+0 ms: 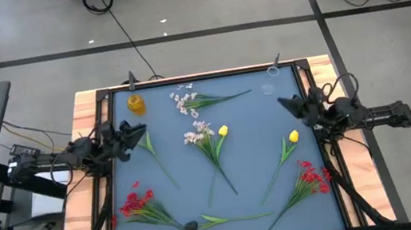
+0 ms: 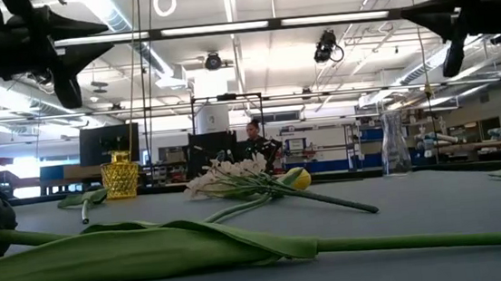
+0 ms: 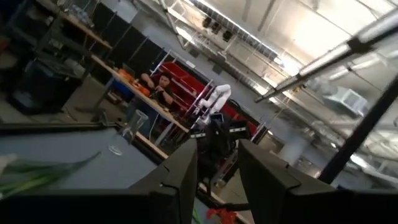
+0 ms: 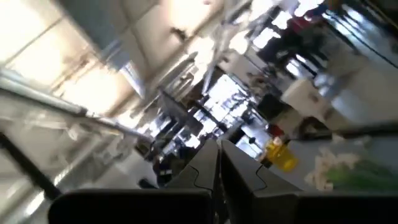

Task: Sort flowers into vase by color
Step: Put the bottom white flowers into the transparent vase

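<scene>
High view, looking straight down: artificial flowers lie scattered flat on a blue-grey table. A spray of small white-pink blossoms lies near the far edge, a second white cluster sits at the centre touching a yellow bud, and another yellow bud lies toward the right. Red blossom clusters rest near the front left and front right. A dark bloom lies at the front edge. A yellow glass vase stands at the far left corner, a clear vase at the far right. The left gripper hovers at the left edge, fingers apart. The right gripper hovers at the right edge, fingers together.
</scene>
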You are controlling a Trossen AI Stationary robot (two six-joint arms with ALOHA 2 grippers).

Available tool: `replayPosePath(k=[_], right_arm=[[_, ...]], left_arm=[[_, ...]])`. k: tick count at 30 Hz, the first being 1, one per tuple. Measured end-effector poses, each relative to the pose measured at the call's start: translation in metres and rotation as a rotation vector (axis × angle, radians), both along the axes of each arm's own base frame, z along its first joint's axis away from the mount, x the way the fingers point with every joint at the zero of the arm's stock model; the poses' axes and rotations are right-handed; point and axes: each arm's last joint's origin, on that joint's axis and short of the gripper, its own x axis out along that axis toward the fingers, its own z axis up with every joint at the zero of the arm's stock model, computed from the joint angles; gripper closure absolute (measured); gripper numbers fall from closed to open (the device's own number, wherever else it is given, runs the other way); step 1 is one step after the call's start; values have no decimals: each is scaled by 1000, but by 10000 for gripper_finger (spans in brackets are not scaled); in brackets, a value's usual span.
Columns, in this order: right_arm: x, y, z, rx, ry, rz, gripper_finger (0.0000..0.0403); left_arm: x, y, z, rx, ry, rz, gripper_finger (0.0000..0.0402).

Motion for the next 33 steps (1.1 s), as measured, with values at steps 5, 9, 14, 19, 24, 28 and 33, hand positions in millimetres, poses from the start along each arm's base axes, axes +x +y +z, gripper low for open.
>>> replayPosePath(k=[5,9,14,19,24,28,33], right_arm=[[12,2,1,156,225,109,376],[30,2,20,236,358,65,376],[70,-1,36,370,573,5,375],[122,-1,35,400,745,69,359],[179,-1,27,278,921,257,299],[224,-6,18,236,1002,343,219],[266,-14,2,258,1121,368,147]], left_arm=[[8,0,8,-38,43,-6,280],[20,0,23,-14,102,3,280],[40,-1,36,39,228,13,280],[58,-2,40,82,357,17,280],[65,-2,36,90,510,12,280],[65,-2,30,95,583,10,263],[63,-2,25,104,643,4,226]])
